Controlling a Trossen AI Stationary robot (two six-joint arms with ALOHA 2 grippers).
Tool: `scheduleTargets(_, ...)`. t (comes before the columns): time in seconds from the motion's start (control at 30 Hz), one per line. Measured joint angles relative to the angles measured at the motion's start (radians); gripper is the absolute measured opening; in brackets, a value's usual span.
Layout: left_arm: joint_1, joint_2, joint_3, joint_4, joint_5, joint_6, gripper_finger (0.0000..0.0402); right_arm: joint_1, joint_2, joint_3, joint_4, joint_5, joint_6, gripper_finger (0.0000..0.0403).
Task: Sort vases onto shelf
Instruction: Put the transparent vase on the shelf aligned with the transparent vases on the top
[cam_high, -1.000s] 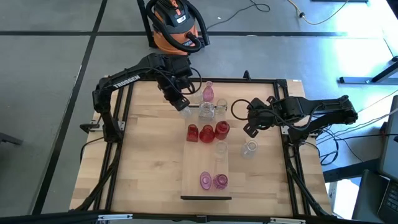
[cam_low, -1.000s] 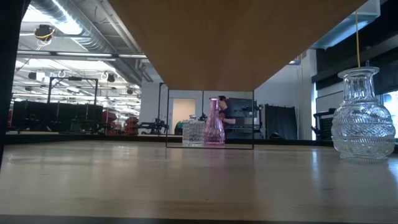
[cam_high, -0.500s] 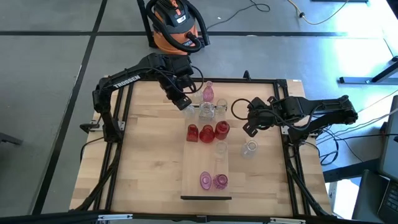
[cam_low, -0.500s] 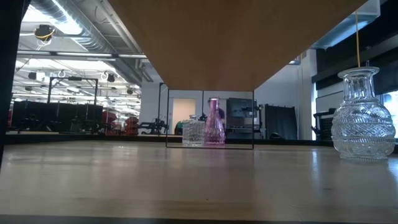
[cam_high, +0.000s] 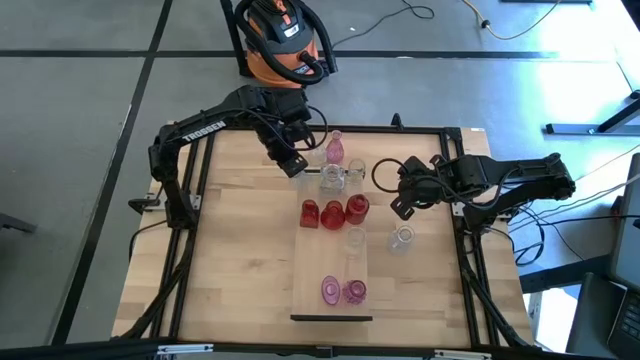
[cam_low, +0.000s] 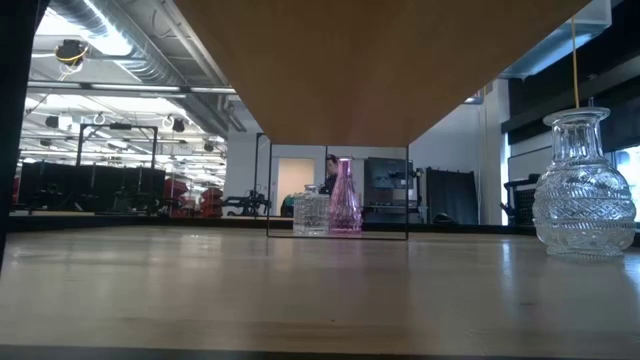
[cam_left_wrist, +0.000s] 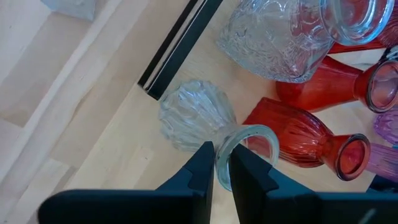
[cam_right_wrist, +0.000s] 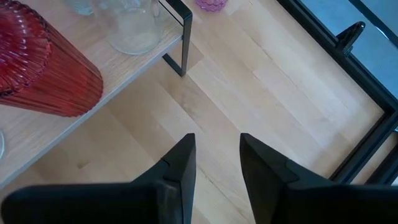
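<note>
The shelf (cam_high: 318, 268) is a pale plank raised on a black frame mid-table. On it stand three red vases (cam_high: 333, 212), clear ones (cam_high: 355, 242) and two pink ones (cam_high: 341, 291). A pink bottle vase (cam_high: 335, 150) (cam_low: 344, 197) stands on the table past its far end. A clear cut-glass vase (cam_high: 402, 238) (cam_low: 584, 190) stands on the table right of the shelf. My left gripper (cam_high: 295, 168) (cam_left_wrist: 221, 167) is shut on a small clear ribbed vase (cam_left_wrist: 194, 116) at the shelf's far-left corner. My right gripper (cam_high: 400, 205) (cam_right_wrist: 216, 163) hangs open over bare table beside the shelf. My left gripper holds the small clear ribbed vase by the rim of its mouth (cam_left_wrist: 225, 144). One finger (cam_left_wrist: 244, 171) is inside the mouth and the other outside, pinching the glass wall. The fingers come from above, slanting. The vase is tilted; whether its body touches the shelf corner I cannot tell.
The shelf's dark end strip (cam_left_wrist: 177, 43) runs close by the held vase. A big clear vase (cam_left_wrist: 280, 37) and red vases (cam_left_wrist: 298, 134) crowd the shelf near it. A shelf leg (cam_right_wrist: 180, 43) and a red vase (cam_right_wrist: 43, 68) lie ahead of my right gripper. An orange vacuum (cam_high: 285, 40) stands beyond the table.
Both arms and all vases stand as before. Far back in the room, a person has walked leftward behind the pink vase in the low view.
</note>
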Motion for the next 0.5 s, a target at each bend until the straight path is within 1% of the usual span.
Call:
scheduleTargets(0.3, -0.001, 0.000, 0.000, 0.014, 0.003, 0.000, 0.0039, 0.000, 0.000, 0.000, -0.001, 0.000, 0.000, 0.0108)
scheduleTargets(0.43, -0.002, 0.000, 0.000, 0.035, 0.044, 0.000, 0.0039, 0.000, 0.000, 0.000, -0.001, 0.000, 0.000, 0.0108)
scheduleTargets(0.5, -0.006, 0.000, 0.000, 0.046, 0.046, -0.001, 0.0039, 0.000, 0.000, 0.000, -0.001, 0.000, 0.000, 0.0108)
